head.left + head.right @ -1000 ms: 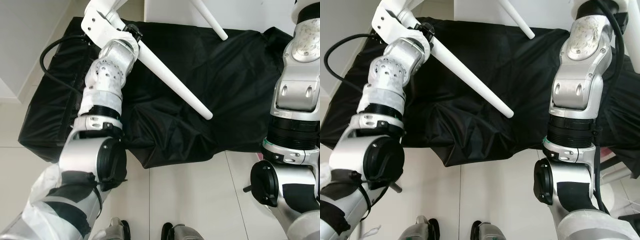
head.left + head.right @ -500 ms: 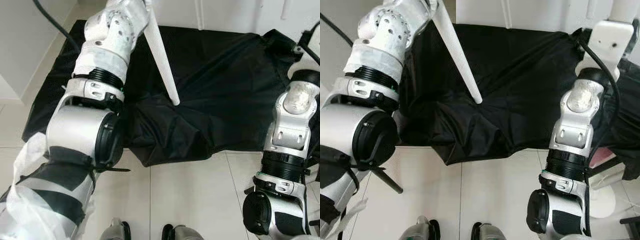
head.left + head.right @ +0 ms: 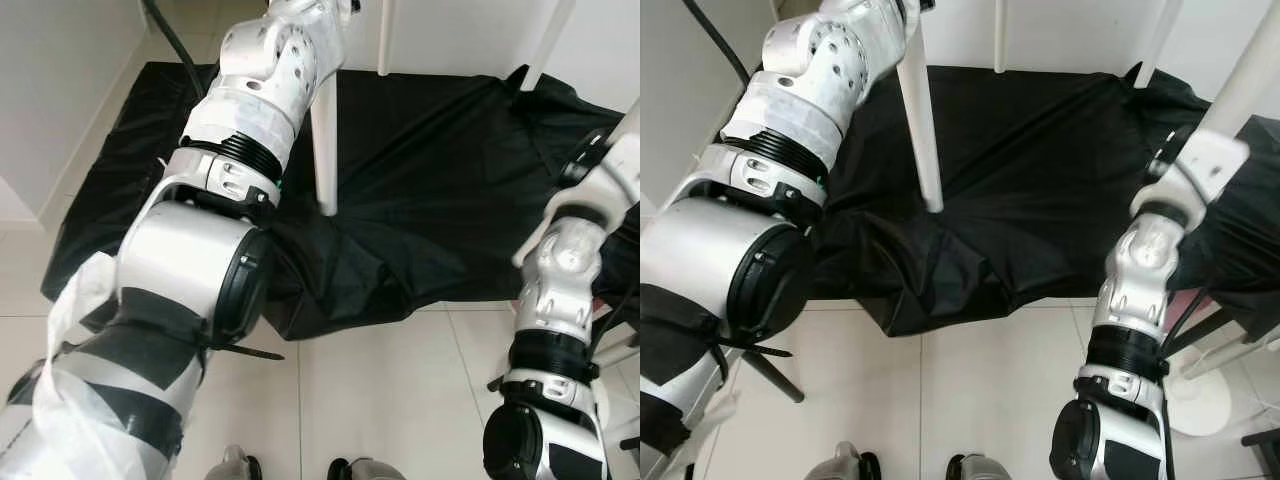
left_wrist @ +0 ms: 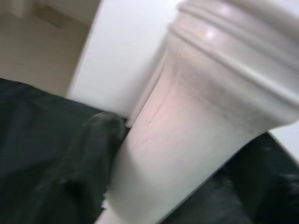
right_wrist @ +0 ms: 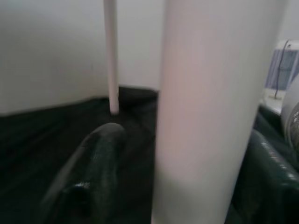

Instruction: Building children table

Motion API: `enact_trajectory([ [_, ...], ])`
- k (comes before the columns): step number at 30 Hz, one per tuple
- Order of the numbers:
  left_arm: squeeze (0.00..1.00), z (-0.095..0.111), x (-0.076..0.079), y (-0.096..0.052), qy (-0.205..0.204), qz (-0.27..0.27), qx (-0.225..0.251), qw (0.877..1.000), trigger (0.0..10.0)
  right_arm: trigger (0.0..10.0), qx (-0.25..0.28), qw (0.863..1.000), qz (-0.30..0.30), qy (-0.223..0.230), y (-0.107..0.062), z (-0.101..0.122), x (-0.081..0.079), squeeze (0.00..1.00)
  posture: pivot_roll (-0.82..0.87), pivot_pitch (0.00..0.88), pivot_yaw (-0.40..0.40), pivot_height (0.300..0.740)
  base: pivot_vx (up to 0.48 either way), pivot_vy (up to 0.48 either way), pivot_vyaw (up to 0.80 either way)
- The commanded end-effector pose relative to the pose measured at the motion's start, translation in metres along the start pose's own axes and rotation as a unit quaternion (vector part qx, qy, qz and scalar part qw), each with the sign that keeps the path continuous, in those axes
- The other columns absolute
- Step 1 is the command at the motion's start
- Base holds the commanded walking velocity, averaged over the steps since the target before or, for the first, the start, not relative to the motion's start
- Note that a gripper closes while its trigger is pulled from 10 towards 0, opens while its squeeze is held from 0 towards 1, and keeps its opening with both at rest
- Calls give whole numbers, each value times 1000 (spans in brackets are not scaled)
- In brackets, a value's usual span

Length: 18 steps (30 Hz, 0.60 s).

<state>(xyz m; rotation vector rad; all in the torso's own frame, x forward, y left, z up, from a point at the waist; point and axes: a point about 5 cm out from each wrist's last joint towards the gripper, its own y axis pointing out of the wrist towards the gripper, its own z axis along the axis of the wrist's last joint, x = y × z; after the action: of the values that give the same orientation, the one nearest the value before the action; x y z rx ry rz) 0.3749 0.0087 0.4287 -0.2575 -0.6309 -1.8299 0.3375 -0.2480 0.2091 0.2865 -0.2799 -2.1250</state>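
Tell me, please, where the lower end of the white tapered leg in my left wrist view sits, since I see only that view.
Observer: The white tapered leg stands near upright, and its tip appears to meet the crumpled black cloth. The left gripper is up at its thick end.
Operator: Thank you. Where is the right gripper?
Observer: The right gripper is at a second white leg, raised on the robot's right.
Operator: Are there other legs?
Observer: Yes, two more white legs stand at the far edge of the cloth.
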Motion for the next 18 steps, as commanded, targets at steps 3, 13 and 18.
enact_trajectory([
  [3, 1000, -1, 65, -19, -39, -350, 9, 936, 10000, 10000, -56, 993, 101, 9, -17, -24, -41, 1000, 21, 87, -25, 740, 0, 0, 0],
  [13, 0, -23, 63, -24, -17, -382, -19, 924, 10000, 10000, -43, 992, 118, 21, -15, -22, -42, 0, 23, 85, -28, 740, 0, 0, 0],
  [18, 0, -50, 51, -30, 18, -406, -46, 913, 10000, 10000, -33, 992, 117, 29, -13, -21, -41, 0, 29, 85, -31, 740, 0, 0, 0],
])
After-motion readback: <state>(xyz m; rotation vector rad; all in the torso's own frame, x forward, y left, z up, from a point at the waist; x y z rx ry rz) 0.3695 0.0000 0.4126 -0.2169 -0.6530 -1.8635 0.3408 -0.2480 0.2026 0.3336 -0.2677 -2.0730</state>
